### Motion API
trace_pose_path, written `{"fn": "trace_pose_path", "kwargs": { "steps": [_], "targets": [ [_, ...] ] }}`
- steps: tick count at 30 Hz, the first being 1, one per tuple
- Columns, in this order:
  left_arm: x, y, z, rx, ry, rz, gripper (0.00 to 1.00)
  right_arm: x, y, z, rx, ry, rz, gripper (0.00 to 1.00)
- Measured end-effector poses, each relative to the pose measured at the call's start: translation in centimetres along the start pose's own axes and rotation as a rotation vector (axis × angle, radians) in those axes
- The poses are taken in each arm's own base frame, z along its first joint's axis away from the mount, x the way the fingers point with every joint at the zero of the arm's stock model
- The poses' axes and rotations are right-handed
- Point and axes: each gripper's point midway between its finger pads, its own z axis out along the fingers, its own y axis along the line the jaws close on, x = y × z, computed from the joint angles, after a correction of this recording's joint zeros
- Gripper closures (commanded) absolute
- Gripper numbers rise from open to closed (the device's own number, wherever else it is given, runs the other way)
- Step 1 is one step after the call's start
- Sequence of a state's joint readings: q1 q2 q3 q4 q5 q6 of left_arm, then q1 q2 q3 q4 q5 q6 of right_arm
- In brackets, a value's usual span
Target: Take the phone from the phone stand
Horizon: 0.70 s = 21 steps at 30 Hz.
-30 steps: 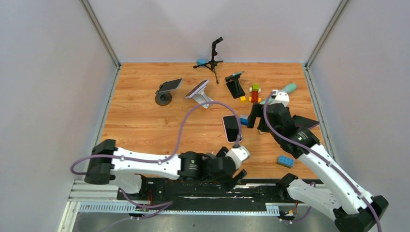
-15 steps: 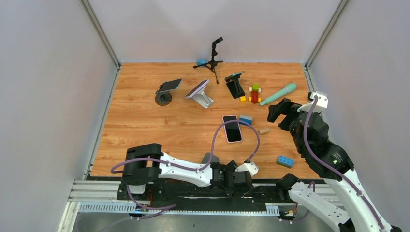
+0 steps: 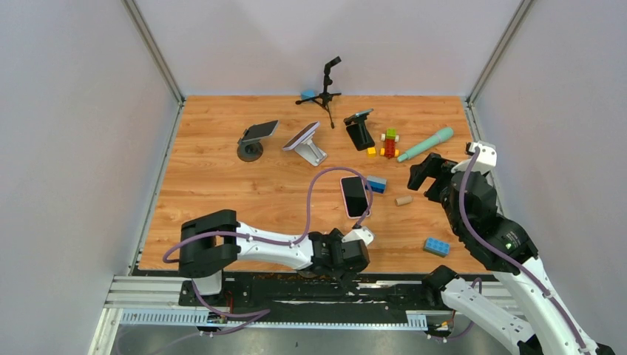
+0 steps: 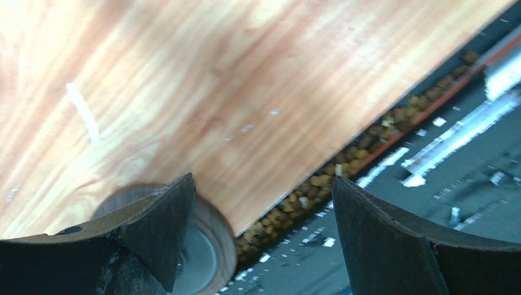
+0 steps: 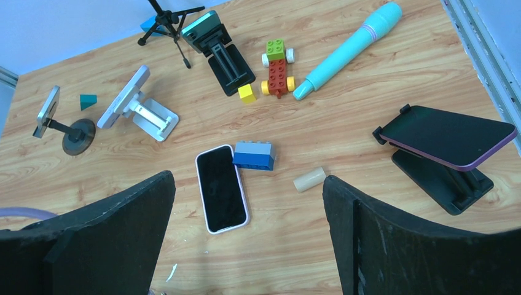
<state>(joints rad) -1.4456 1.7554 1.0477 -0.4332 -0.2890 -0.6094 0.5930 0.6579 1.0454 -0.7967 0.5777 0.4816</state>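
A pink-cased phone (image 3: 355, 196) (image 5: 222, 187) lies flat, screen up, on the wooden table, off any stand. A dark phone (image 5: 451, 135) rests on a black phone stand (image 5: 445, 178) at the right; the top view hides it behind my right arm. Phones also sit on a round-base stand (image 3: 255, 137), a white stand (image 3: 304, 140) and a black stand (image 3: 360, 132) at the back. My right gripper (image 3: 429, 171) (image 5: 249, 233) hangs open above the table's right side, empty. At the near table edge my left gripper (image 3: 346, 260) (image 4: 263, 181) is open and empty.
A blue brick (image 3: 377, 183) touches the flat phone's far right corner, with a wooden cylinder (image 3: 403, 200) to its right. A teal toy microphone (image 3: 425, 143), a brick car (image 3: 389, 143) and a black tripod (image 3: 325, 85) stand behind. Another blue brick (image 3: 436, 246) lies near front right.
My left arm has come down at the near table edge, its jaws wider. The right arm swung right, away from the middle, then held still.
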Motion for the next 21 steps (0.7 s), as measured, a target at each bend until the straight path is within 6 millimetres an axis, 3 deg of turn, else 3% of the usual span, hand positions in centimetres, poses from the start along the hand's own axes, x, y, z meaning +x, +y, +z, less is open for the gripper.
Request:
{"fn": "trace_pose_path", "kwargs": {
  "steps": [12,21],
  "targets": [
    [-0.4,5.5,0.3,-0.063,-0.01,-0.086,0.1,0.6,-0.2,0.2,0.007,0.012,-0.009,0.09],
    [-0.2,6.9,0.1,-0.078,-0.025,-0.098,0.09,0.7,-0.2,0.2,0.008,0.016,-0.012,0.09]
  ]
}}
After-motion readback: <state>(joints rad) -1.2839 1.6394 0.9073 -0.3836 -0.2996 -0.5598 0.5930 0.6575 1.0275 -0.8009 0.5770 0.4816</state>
